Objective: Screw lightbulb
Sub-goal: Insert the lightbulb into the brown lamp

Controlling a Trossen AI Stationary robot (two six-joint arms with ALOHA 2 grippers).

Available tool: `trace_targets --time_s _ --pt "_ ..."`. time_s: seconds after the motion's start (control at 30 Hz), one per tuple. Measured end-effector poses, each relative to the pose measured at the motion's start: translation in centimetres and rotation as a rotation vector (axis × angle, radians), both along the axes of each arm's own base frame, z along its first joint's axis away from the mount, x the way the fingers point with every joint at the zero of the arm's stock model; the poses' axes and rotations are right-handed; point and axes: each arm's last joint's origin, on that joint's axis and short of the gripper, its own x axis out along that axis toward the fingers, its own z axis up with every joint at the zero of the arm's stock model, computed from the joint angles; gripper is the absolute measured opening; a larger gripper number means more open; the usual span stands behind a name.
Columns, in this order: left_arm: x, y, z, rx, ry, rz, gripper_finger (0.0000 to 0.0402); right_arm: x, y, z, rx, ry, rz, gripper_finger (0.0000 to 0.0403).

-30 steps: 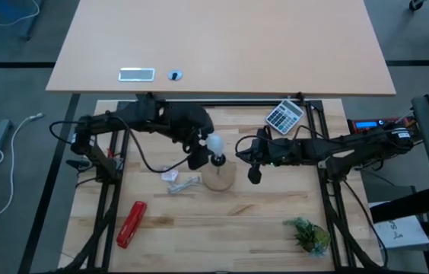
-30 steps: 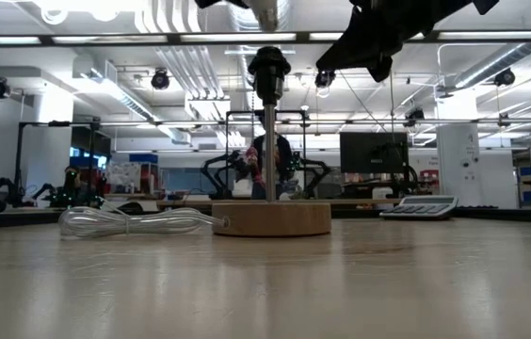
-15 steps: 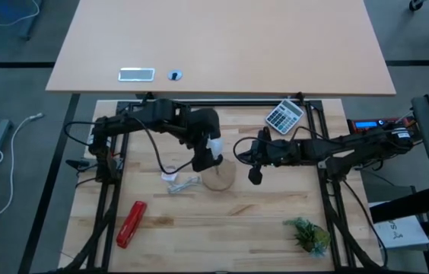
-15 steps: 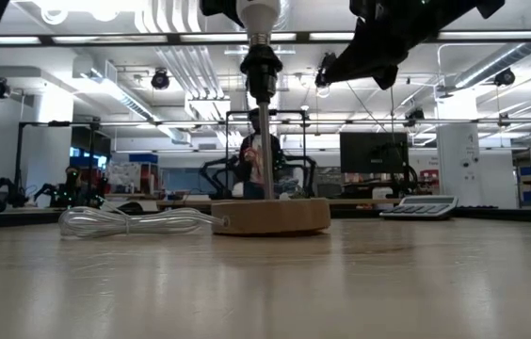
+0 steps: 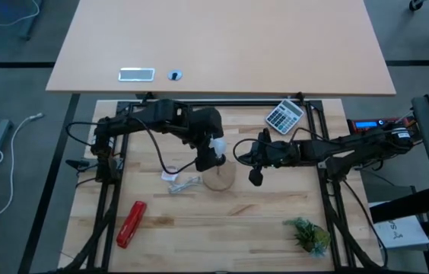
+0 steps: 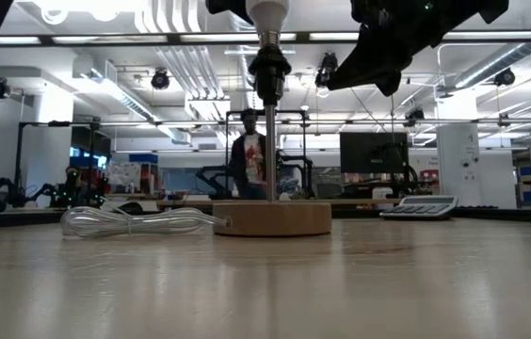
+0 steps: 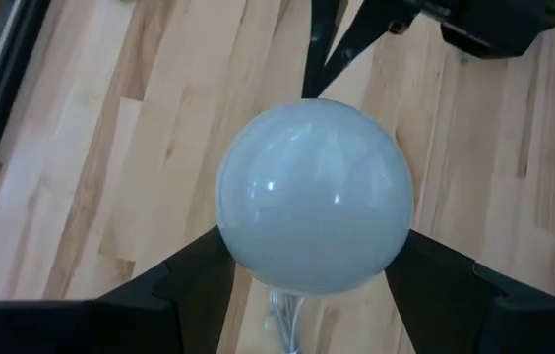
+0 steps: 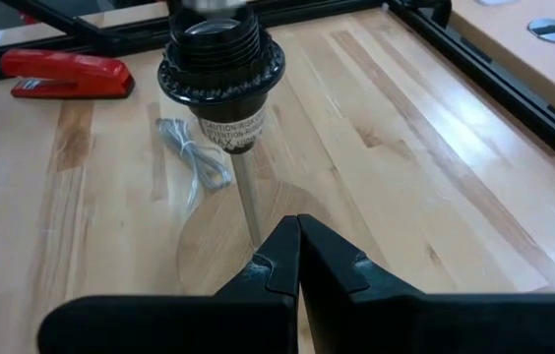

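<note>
The lightbulb [image 7: 315, 195] is held between the two fingers of the left gripper [image 5: 213, 148], directly above the black socket [image 8: 220, 74], with its screw end seated at the socket mouth in the low view. The socket is carried on a thin post rising from the round wooden base [image 6: 271, 217]. The right gripper [image 8: 297, 258] is parked just beside the post, above the base, fingers pressed together on nothing. A clear cable [image 6: 134, 222] and a red stapler [image 5: 131, 223] are lying on the table [image 5: 260, 221], apart from the work.

Risks, judged: threads could be crossed if the bulb is tilted off the socket axis. The lamp could be tipped or spun, since the base is not held down. The smooth glass could slip in the grip while turned.
</note>
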Motion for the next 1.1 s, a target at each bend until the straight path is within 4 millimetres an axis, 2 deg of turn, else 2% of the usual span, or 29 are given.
trace_targets --time_s 0.5,0.9,1.1 --pt "0.3 -0.5 -0.5 -0.005 0.019 -0.008 0.0233 0.0 0.0 -0.2 -0.010 0.006 0.005 0.0000" --pt "0.9 -0.7 -1.9 0.000 0.030 -0.006 0.0237 0.0 0.0 -0.2 -0.030 0.008 0.014 0.0000" --pt "1.0 -0.7 -1.8 0.001 0.024 -0.007 0.0245 0.5 0.0 1.0 -0.087 -0.114 0.040 0.0000"
